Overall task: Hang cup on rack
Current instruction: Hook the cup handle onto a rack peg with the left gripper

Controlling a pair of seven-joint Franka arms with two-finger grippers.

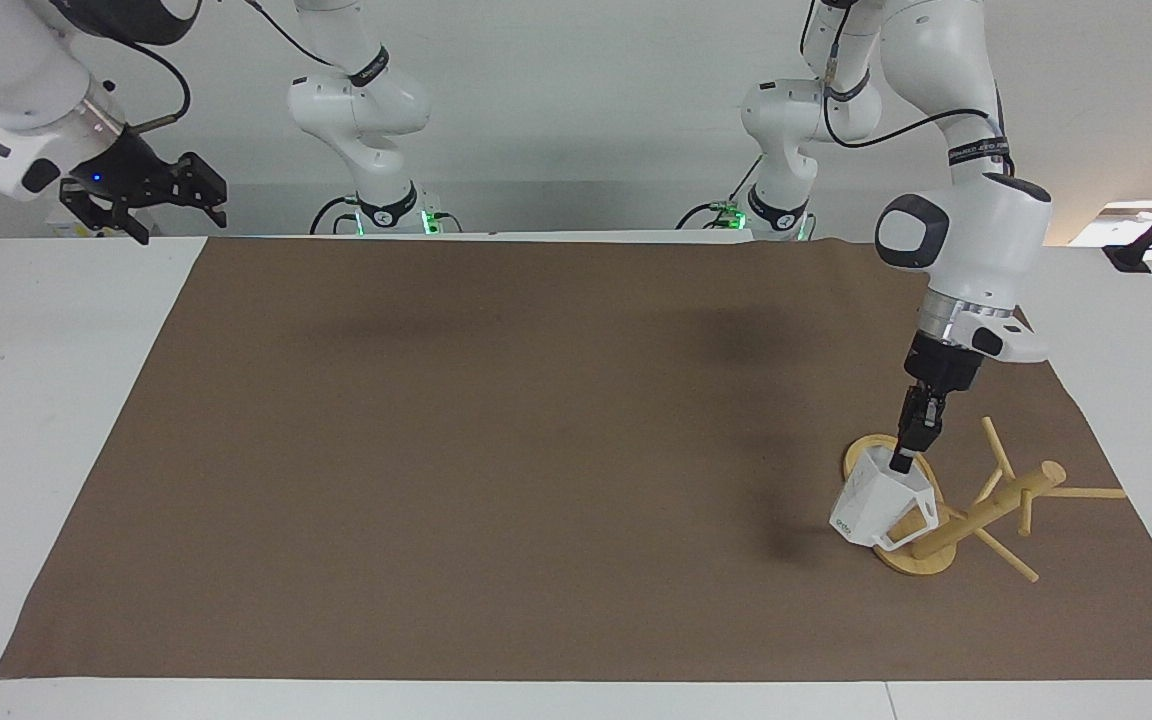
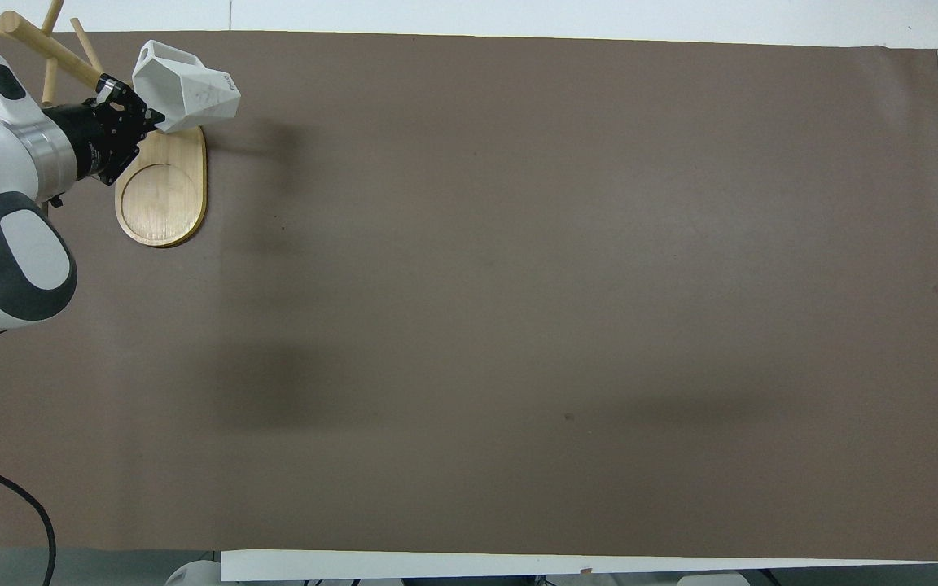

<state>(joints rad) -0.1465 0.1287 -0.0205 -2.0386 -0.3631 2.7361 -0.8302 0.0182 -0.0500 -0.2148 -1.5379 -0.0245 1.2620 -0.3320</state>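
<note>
**Left arm holds the white cup over the rack's base**

From where I stand, the left gripper (image 1: 904,462) is up in the air over the wooden rack (image 1: 946,505). Its 2 fingers are pinched on the rim of the cup (image 1: 876,508). The cup is white with flat, angled sides. It hangs tilted, with its open top up toward the gripper and its loop handle (image 1: 914,522) turned toward the rack's post (image 1: 986,510). The handle sits right by the low part of the post, but I cannot tell if it touches it or goes around a peg.

The rack stands on the brown mat (image 1: 536,450), at the left arm's end of the table. It has a flat oval base, 1 post and some thin pegs that stick out. From the high camera above the robots, the cup (image 2: 186,88) covers the end of the base (image 2: 161,195) that lies farther from the robots, and the left gripper (image 2: 143,122) comes at it from the side.

The right gripper (image 1: 151,195) is lifted high over the white table edge (image 1: 46,400) at the right arm's end, off the mat. Its fingers are spread apart and hold nothing. That arm has just moved up and away from the mat.
</note>
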